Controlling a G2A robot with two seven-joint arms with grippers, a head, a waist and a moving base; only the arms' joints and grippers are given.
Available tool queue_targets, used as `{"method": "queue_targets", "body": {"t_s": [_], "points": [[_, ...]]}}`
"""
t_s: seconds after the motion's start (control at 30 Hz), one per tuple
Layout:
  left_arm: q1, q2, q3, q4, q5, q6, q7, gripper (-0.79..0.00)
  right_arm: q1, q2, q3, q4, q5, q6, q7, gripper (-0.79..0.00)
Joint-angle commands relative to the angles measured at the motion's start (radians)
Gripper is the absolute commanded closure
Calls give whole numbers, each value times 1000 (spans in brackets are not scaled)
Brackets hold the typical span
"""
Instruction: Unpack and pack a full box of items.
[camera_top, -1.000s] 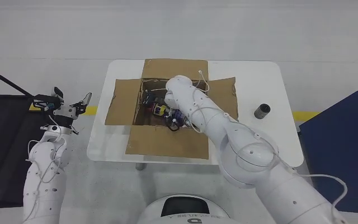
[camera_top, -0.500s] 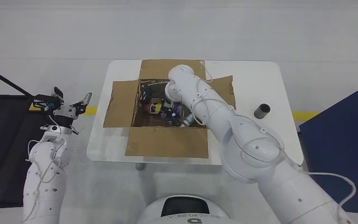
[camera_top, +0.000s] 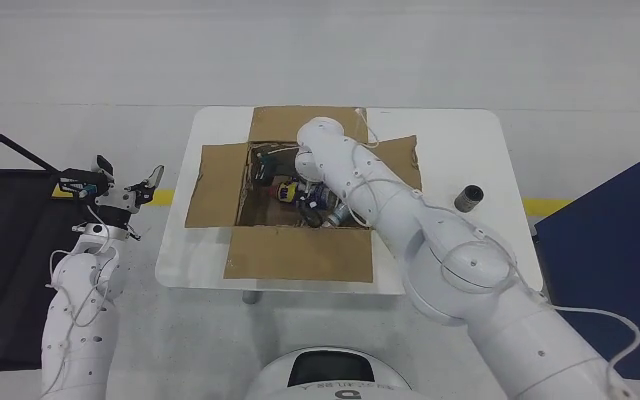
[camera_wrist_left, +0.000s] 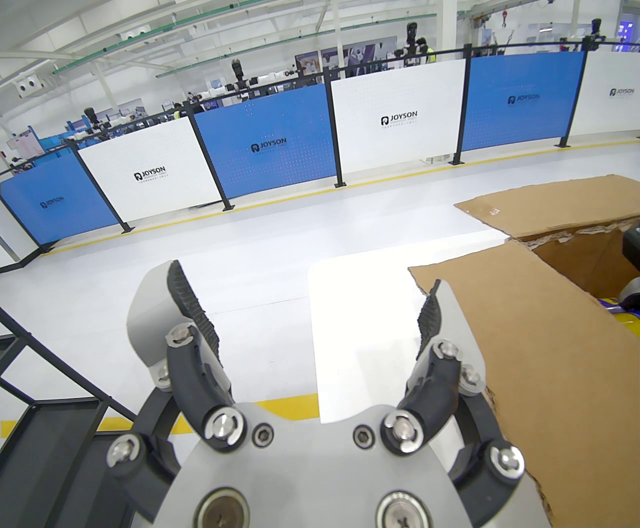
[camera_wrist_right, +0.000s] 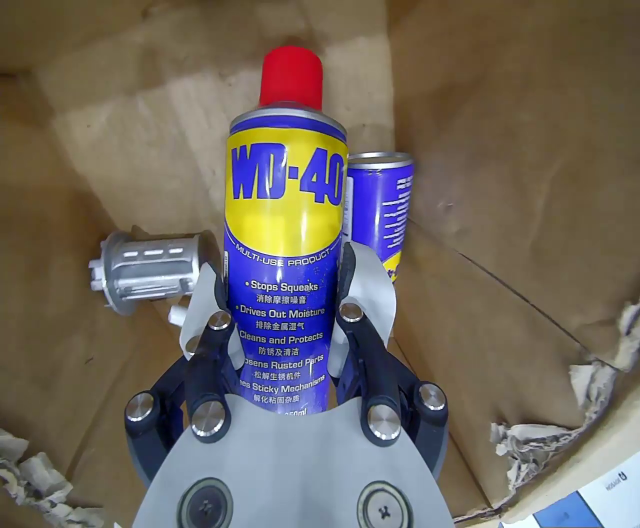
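the right gripper (camera_wrist_right: 282, 272) is clamped low on a blue and yellow spray can (camera_wrist_right: 285, 200) with a red cap, inside the open cardboard box (camera_wrist_right: 500, 150). a second can (camera_wrist_right: 387, 210) sits just beside it, and a silver slotted cylinder (camera_wrist_right: 150, 272) lies on the box floor on its other side. the box sits mid-tabletop on the white table (camera_top: 470, 150); a dark cylinder (camera_top: 468, 197) stands near the tabletop's right edge. the left gripper (camera_wrist_left: 305, 300) hangs spread wide, beyond the tabletop's left edge.
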Motion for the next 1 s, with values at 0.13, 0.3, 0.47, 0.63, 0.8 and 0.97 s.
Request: {"method": "queue_targets", "body": {"t_s": [0.13,0.3,0.47,0.63,0.8,0.97], "points": [[0,0,0,0,0,0,0,-785,-1,48,35,-80,22,-42,48,0],[0,0,0,0,0,0,0,-785,-20,91,68,-146,31,47,127,-363],[0,0,0,0,0,0,0,-785,-49,118,84,-216,27,106,204,-585],[0,0,0,0,0,0,0,-785,-62,133,99,-258,21,123,220,-693],[0,0,0,0,0,0,0,-785,-70,127,97,-267,0,133,197,-665],[0,0,0,0,0,0,0,-785,-69,106,79,-221,-42,110,122,-646]]}}
